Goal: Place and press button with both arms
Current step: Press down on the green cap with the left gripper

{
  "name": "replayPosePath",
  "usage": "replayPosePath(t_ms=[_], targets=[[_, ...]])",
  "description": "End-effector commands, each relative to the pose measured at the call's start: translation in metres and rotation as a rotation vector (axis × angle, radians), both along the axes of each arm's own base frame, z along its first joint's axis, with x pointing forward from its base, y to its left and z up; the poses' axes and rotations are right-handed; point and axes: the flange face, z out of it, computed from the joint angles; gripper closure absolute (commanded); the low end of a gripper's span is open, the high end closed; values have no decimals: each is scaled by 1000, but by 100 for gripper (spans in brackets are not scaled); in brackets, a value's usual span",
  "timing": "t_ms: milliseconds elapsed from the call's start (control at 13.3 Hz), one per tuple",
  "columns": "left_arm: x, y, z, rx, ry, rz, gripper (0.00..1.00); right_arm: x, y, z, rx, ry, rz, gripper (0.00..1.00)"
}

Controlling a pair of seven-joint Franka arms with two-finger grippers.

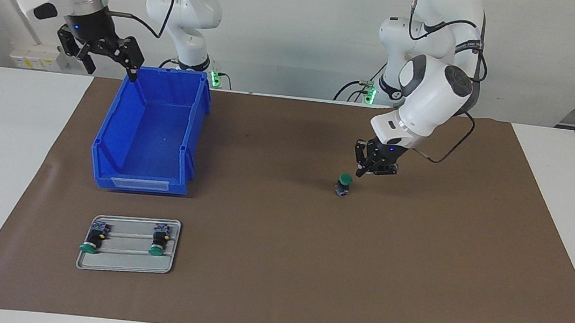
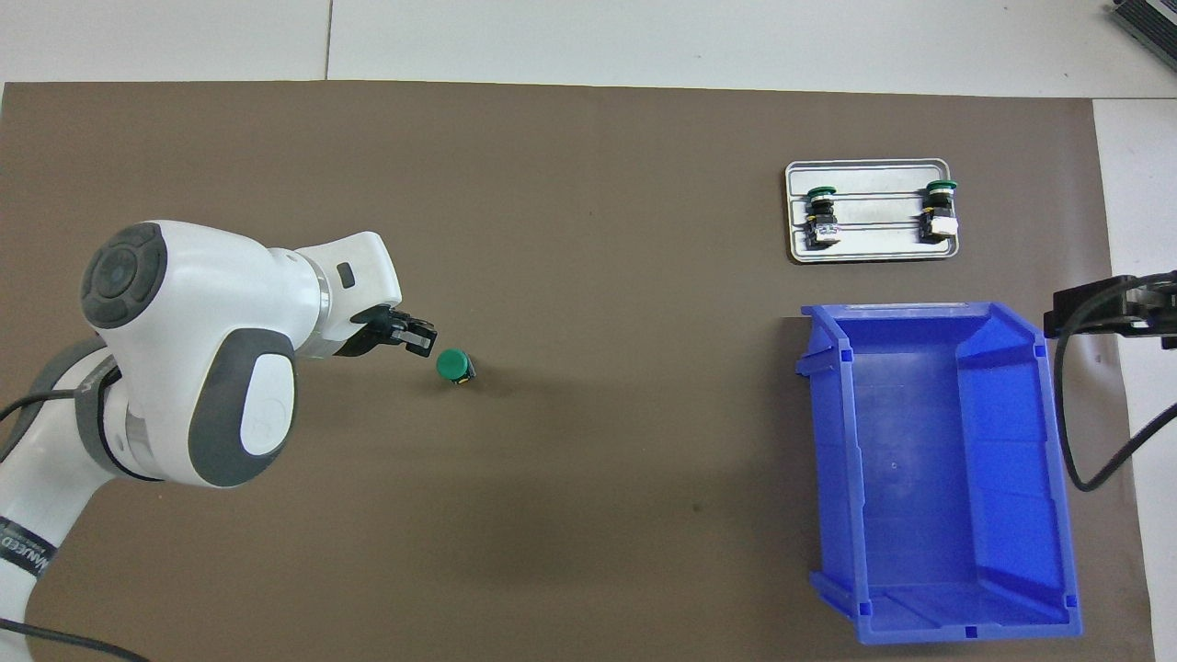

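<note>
Push-button [image 1: 343, 184] upright on the brown mat [image 1: 277, 247], a little right of centre in the facing view, left of centre in the overhead view. Round green cap on top, short black cylindrical body below, blue-grey terminal end down on the mat. Standing free, gripped by nothing.

Left pincer [image 1: 359, 172] just beside the cap, at its upper right in the facing view; fingertips drawn together, closed on nothing. Cannot tell whether a fingertip touches the cap's edge. In the overhead view, left pincer [image 2: 416, 336] just left of the green cap [image 2: 451, 365], a slim gap showing between them. Left arm [image 1: 431, 91] angled down from the upper right of the facing view.

Two more push-buttons lying on their sides on a grey metal tray [image 1: 126, 268] at lower left of the facing view, one [image 1: 94, 237] toward the tray's left end, the other [image 1: 159, 240] toward its right, green caps pointing at the bottom edge of the frame, well apart from each other.

Blue open-fronted storage bin [image 1: 107, 130] above the tray in the facing view, on the mat at centre left.

Right pincer [image 1: 111, 59] raised at upper left of the facing view, over the bin's upper left corner, fingers spread wide, holding nothing. Right arm waiting there.

White worktop [image 1: 6, 162] showing around the mat's edges.
</note>
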Motion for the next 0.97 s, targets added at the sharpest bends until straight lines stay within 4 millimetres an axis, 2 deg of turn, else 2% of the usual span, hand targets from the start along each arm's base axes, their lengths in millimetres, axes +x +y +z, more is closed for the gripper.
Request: replayPosePath(t_ms=[0,225,300,450,600,900], targets=[[-6,-22,-2,143,-28,-5,100,25,-10,-4,20,6,0,0],[-9,-36,-14,156,-26,-11,100,24,-7,-10,9,11,2,0],[-6,-38,-24,159,-17,-2,100,23,-7,-10,9,11,2,0],[-15,-54,-38,170,2,-9,100,22,-9,-12,11,17,7,0],[-22,-55,-56,181,20,-10,100,21,-7,-12,-3,16,9,0],[-30,-51,-80,178,6,0,100,28,-10,-8,-13,-36,36,0]])
